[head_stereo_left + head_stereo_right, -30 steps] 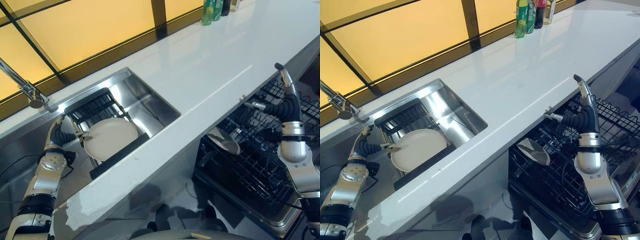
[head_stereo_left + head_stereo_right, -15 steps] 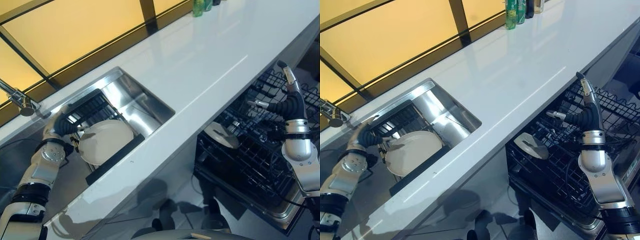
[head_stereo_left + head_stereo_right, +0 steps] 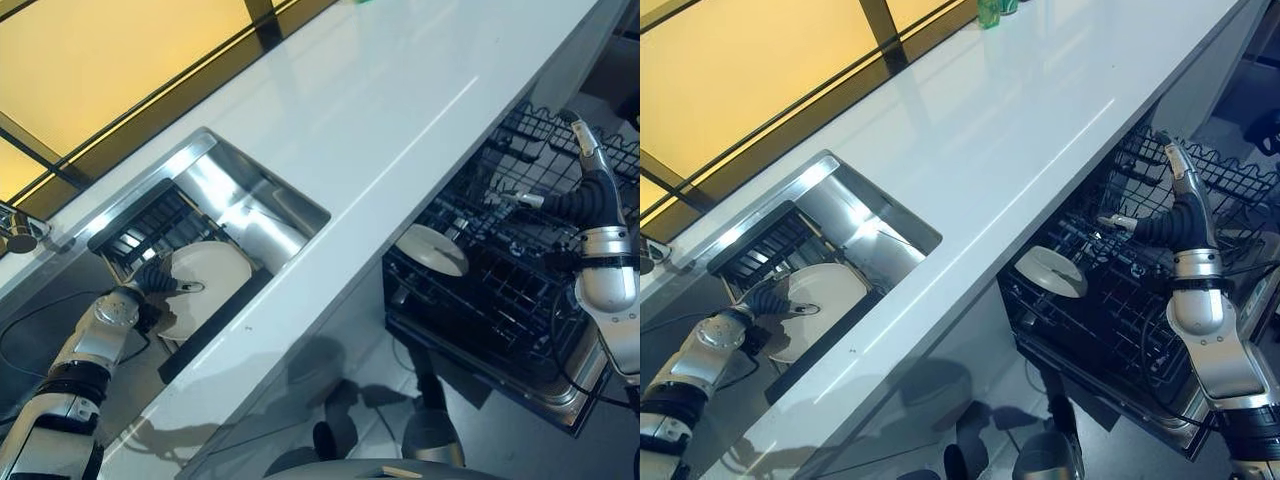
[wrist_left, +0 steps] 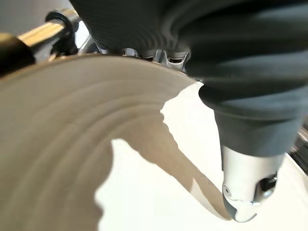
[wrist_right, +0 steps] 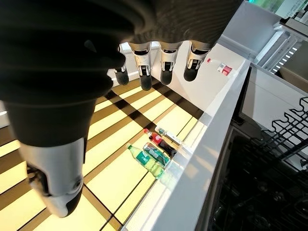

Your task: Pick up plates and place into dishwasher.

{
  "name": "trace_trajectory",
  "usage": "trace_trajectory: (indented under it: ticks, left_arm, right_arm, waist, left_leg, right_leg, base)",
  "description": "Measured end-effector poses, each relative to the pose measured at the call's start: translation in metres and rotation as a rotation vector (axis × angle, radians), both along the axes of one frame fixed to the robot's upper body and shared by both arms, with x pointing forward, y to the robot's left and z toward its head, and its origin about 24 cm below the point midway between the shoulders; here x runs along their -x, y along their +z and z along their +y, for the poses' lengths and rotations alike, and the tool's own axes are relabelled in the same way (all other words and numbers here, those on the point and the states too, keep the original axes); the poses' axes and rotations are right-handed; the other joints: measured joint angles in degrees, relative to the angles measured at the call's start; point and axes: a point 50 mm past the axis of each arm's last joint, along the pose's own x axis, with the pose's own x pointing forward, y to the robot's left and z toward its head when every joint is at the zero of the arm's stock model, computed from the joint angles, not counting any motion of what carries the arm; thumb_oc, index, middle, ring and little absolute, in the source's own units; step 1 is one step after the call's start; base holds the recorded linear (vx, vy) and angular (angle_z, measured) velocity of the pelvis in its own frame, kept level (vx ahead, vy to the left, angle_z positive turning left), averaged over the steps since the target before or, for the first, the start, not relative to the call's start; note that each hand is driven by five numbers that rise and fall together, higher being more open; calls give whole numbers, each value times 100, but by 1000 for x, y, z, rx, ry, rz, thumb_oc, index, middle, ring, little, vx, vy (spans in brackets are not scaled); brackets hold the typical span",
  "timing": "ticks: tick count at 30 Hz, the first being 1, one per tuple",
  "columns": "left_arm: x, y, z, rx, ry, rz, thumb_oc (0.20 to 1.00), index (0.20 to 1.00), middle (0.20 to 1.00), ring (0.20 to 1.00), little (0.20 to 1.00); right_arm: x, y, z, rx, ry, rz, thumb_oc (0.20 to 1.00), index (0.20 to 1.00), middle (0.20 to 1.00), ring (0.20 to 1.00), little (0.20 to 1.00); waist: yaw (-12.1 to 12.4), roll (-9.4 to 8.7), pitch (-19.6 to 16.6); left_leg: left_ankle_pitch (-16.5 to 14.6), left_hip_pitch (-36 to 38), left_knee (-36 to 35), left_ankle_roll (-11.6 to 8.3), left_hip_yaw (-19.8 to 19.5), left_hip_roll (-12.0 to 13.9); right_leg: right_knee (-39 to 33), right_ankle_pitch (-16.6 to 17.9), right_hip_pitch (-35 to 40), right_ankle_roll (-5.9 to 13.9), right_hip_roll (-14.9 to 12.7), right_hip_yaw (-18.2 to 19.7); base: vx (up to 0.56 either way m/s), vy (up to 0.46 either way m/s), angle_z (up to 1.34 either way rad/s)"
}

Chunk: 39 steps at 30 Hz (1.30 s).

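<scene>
A white plate point(image 3: 215, 290) lies tilted on a dark rack in the sink point(image 3: 250, 205). My left hand point(image 3: 150, 283) is at the plate's left rim. In the left wrist view its thumb point(image 4: 245, 183) lies on the plate's face point(image 4: 72, 144) while the fingers pass behind the rim, still spread open. Another white plate point(image 3: 432, 250) sits in the dishwasher's pulled-out black wire rack point(image 3: 500, 310). My right hand point(image 3: 592, 195) hovers above that rack on the right, fingers point(image 5: 144, 72) straight and holding nothing.
A white countertop point(image 3: 380, 110) runs between the sink and the dishwasher. A slatted dark drying rack point(image 3: 140, 220) fills the sink's back left, with a faucet point(image 3: 15, 225) beyond it. Bottles point(image 3: 988, 12) stand at the counter's far end.
The camera has shifted. My left hand has come in closer to the plate's rim, and its thumb now lies across the plate's face. The right hand stays over the dishwasher rack.
</scene>
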Motion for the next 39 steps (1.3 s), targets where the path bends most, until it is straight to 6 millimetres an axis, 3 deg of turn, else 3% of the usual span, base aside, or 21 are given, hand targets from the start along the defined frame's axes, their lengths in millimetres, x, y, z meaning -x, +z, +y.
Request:
trace_trajectory:
  ticks: [14, 23, 24, 25, 26, 34, 39]
  left_arm:
    - [-1, 1, 11, 255, 80, 116, 1000, 1000, 1000, 1000, 1000]
    - [3, 2, 15, 429, 114, 104, 1000, 1000, 1000, 1000, 1000]
    - [4, 2, 15, 459, 113, 98, 909, 909, 909, 909, 909]
    - [5, 3, 15, 483, 112, 92, 598, 598, 598, 598, 598]
    - [5, 3, 14, 502, 100, 88, 200, 200, 200, 200, 200]
    - [10, 21, 22, 557, 40, 43, 200, 200, 200, 200, 200]
    - [10, 28, 10, 585, -112, 73, 200, 200, 200, 200, 200]
  right_arm:
    - [-3, 4, 2, 9, 11, 8, 1000, 1000, 1000, 1000, 1000]
    - [-3, 5, 3, 10, 13, 9, 1000, 1000, 1000, 1000, 1000]
    - [-3, 6, 4, 10, 16, 6, 1000, 1000, 1000, 1000, 1000]
    - [-3, 6, 4, 10, 19, 4, 1000, 1000, 1000, 1000, 1000]
    - [-3, 6, 4, 11, 19, 3, 1000, 1000, 1000, 1000, 1000]
    - [-1, 5, 4, 7, 13, 3, 1000, 1000, 1000, 1000, 1000]
    - [0, 4, 3, -4, 9, 0, 1000, 1000, 1000, 1000, 1000]
  waist:
    - [-4, 129, 42]
    - [15, 145, 41]
    - [14, 145, 40]
    - [15, 145, 40]
    - [19, 145, 40]
    - [93, 155, 18]
    - [215, 155, 7]
  left_leg:
    - [4, 15, 1, 7, -4, -14]
    - [5, 42, 21, 6, -28, -1]
    - [5, 47, 24, 6, -40, 0]
    - [5, 59, 28, 6, -52, 0]
    - [5, 88, 26, 6, -69, 0]
    - [12, 107, 23, 16, -166, -10]
    - [13, 104, 22, 17, -177, -19]
  right_leg:
    - [1, 1, 14, 6, -15, -7]
    - [0, -1, 68, 3, -9, -36]
    - [0, -1, 80, 3, -9, -46]
    - [0, -1, 102, 3, -10, -60]
    - [0, -3, 141, 1, -11, -78]
    - [1, -30, 220, 5, -35, -173]
    - [3, -36, 235, 9, -47, -195]
  base:
    - [6, -1, 0]
    - [3, -52, 1]
    - [-5, -30, 5]
    - [-8, -27, 7]
    - [-10, -20, 7]
    - [-11, -14, 7]
    - [0, -21, 2]
